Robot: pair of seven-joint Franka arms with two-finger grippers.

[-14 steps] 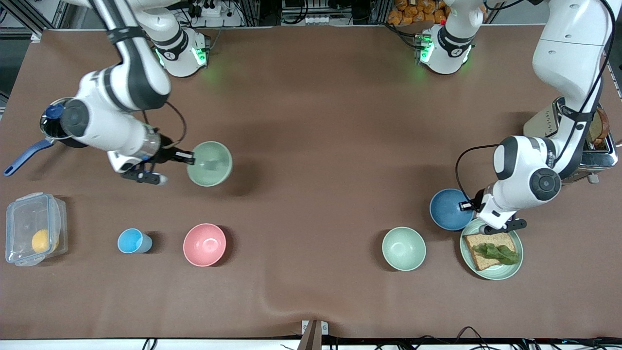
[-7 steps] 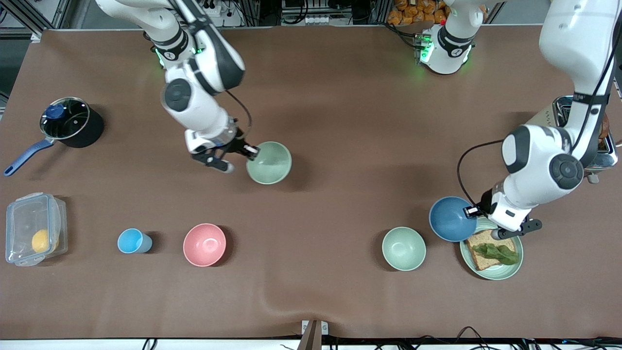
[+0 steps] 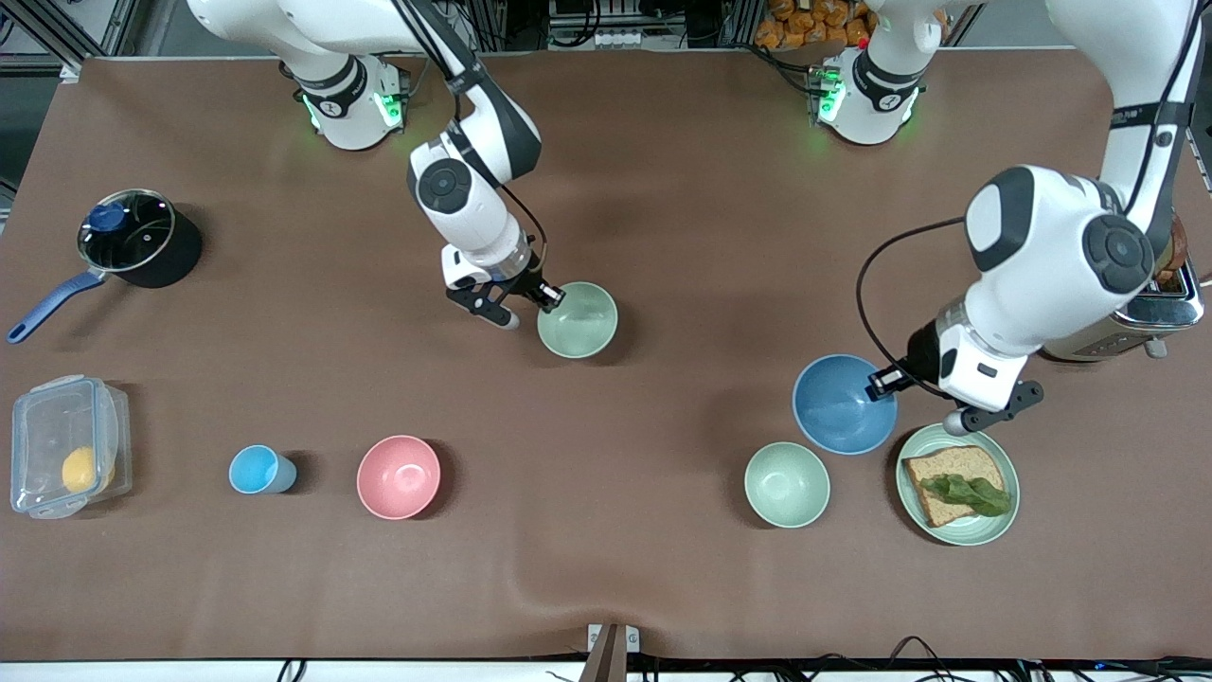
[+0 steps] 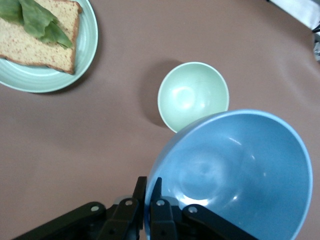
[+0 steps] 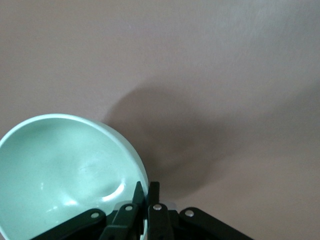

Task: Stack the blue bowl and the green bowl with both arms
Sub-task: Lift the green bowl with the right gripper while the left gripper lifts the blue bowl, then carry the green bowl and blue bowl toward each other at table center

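Note:
My right gripper (image 3: 552, 298) is shut on the rim of the sage-green bowl (image 3: 579, 322) and holds it over the middle of the table. The right wrist view shows the green bowl (image 5: 65, 170) with its rim pinched in that gripper (image 5: 146, 200). My left gripper (image 3: 881, 382) is shut on the rim of the blue bowl (image 3: 841, 405) and holds it tilted in the air. It is over the table beside the plate and the paler bowl. The left wrist view shows the blue bowl (image 4: 235, 170) clamped in that gripper (image 4: 148, 200).
A paler mint bowl (image 3: 787, 484) (image 4: 193, 95) and a mint plate (image 3: 909, 497) (image 4: 87, 55) with bread and lettuce lie under the blue bowl's area. A pink bowl (image 3: 398, 476), light-blue cup (image 3: 260, 469), plastic box (image 3: 66, 445), pot (image 3: 133, 237) and toaster (image 3: 1160, 303) stand about.
My right arm has carried the green bowl from the right arm's end toward the table's middle. My left arm has raised the blue bowl and shifted it off the plate's edge.

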